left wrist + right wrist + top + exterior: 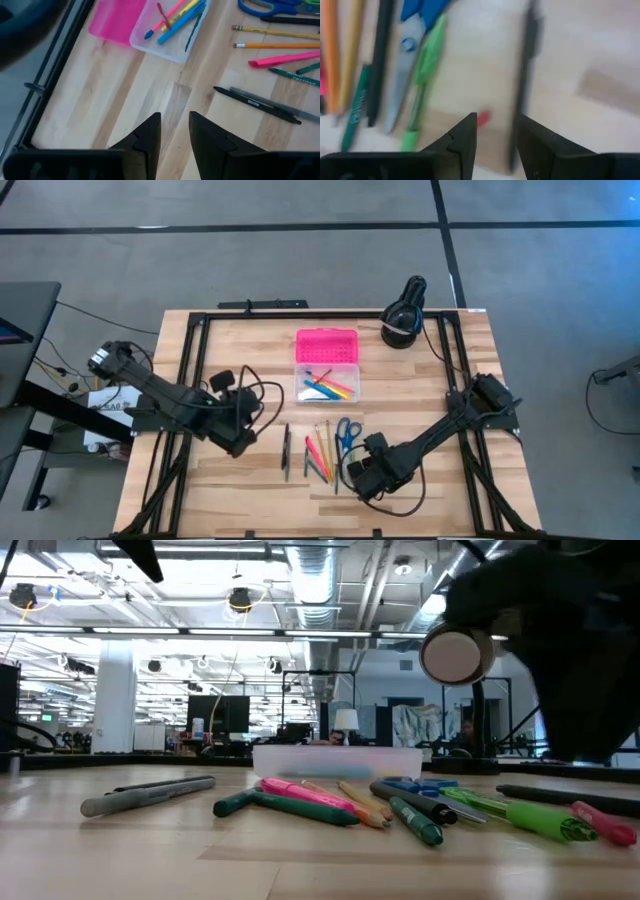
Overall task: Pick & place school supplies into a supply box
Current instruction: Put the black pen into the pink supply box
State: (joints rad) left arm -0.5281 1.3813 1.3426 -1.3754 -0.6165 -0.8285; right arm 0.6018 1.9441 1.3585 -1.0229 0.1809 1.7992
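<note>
The supply box lies open: its pink lid is on the far side and its clear base holds several pens. In the left wrist view the base lies far ahead of the fingers. Loose pens, pencils and markers and blue-handled scissors lie on the table near the box. My left gripper is open over bare wood, left of a black pen and a grey pen. My right gripper is open above the supplies' right end. A red tip shows between its fingers, with a black pen and a green marker nearby.
A black round device with a cable stands at the table's far right corner. Black frame rails run along both sides of the table. Bare wood lies left of the box and along the near edge. In the low view the supplies lie in a row.
</note>
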